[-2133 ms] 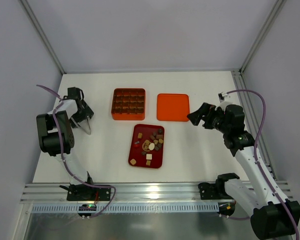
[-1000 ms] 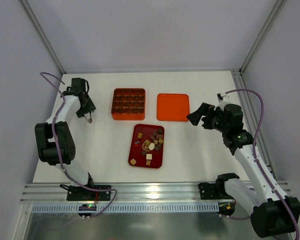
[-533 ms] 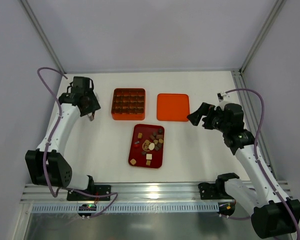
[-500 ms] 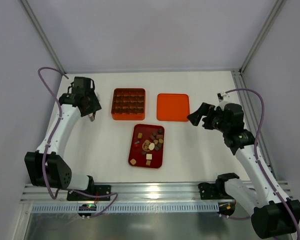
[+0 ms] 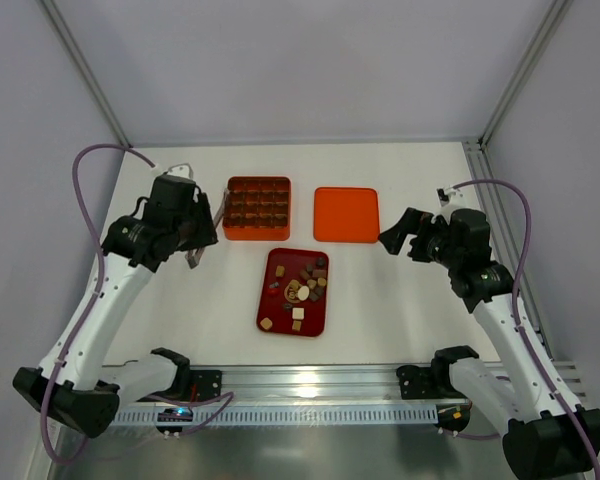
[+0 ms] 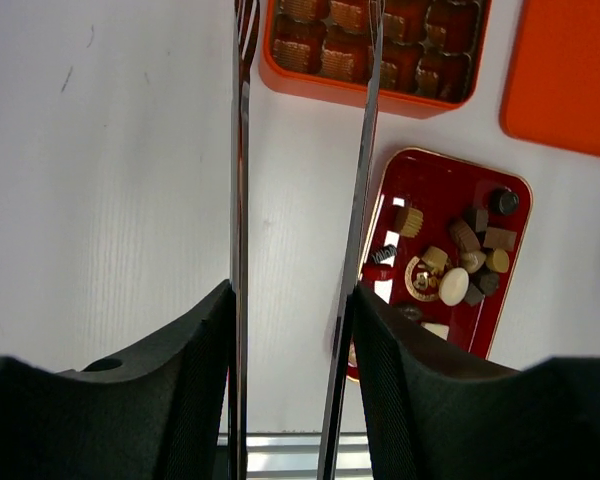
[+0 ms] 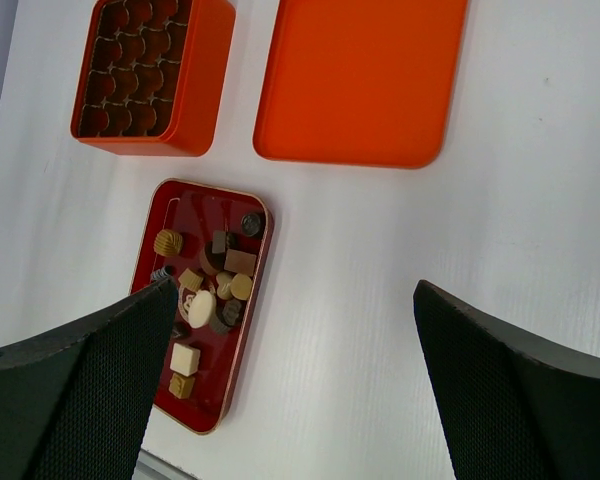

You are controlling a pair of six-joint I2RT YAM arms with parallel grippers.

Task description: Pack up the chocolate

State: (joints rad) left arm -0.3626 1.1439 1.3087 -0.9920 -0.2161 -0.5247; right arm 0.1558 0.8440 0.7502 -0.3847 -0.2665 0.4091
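Top view, room: pale grey walls and metal corner posts around a white matte counter [image 5: 420,310].
Top view, orange box [image 5: 257,208]: square with rounded corners and a four-by-four grid of brown-lined cells, at the far middle.
Top view, orange panel [image 5: 346,214]: flat, smooth and square, just right of the box and apart from it.
Top view, red tray [image 5: 263,290]: dark red, glossy, a rounded rectangle nearer than the box.
Top view, chocolate [image 5: 305,285]: small loose pieces in dark brown, tan and cream, all lying in the red tray.
Top view, left claw [image 5: 208,230]: above the counter, just left of the box.
Top view, right claw [image 5: 393,238]: beside the panel's right edge.
Left wrist view, fingers [image 6: 238,200]: two long, thin, dark metal blades, partly spread, with bare counter between them and pinching nothing.
Left wrist view, counter: smooth, with a few small dark scratches.
Left wrist view, chocolate: squares, rounds, a cream disc [image 6: 453,286], and a gold-toned round [image 6: 423,278] whose marking is too small to read.
Right wrist view, pads [image 7: 80,390]: black with a woven-looking texture, spread wide, nothing between them.
Right wrist view, box cells: scalloped brown cups.
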